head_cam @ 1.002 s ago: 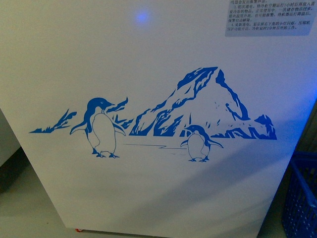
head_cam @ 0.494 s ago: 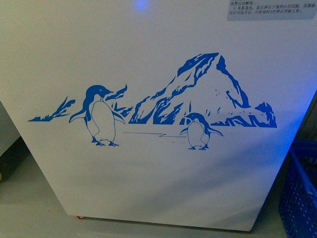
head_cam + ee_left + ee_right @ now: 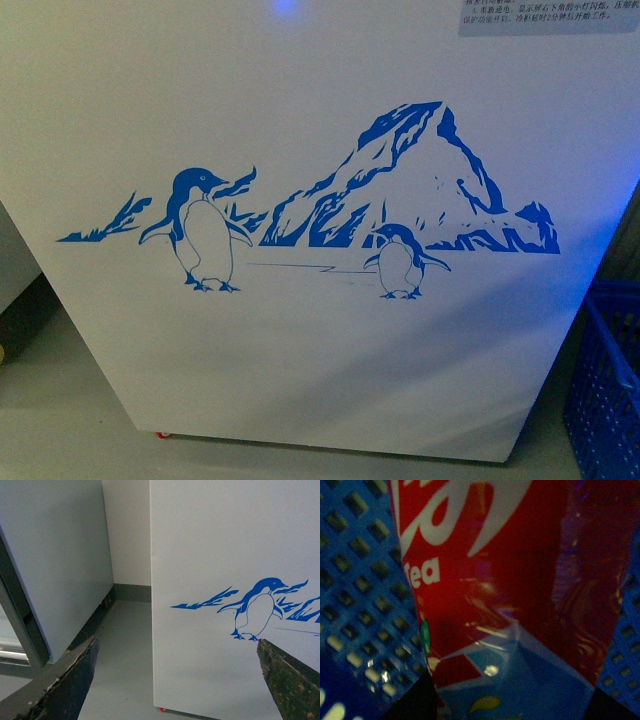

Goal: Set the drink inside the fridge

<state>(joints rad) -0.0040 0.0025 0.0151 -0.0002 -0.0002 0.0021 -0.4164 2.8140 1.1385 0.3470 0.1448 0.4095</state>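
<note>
Right claw (image 3: 512,705) has the drink (image 3: 510,580) between its fingers, with the basket (image 3: 360,580) behind; whether it grips, I cannot tell. Left claw (image 3: 177,647) is wide open, empty. I think a loose hold may drop the drink, or a lift may knock it on the fridge (image 3: 320,380), whose top is unseen.

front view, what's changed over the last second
On the fridge, the penguin decal and blue light slid upward in the picture, mostly in the first half second. More of the blue crate shows. No arm is in view, and the text label at the top right also slid up.
</note>
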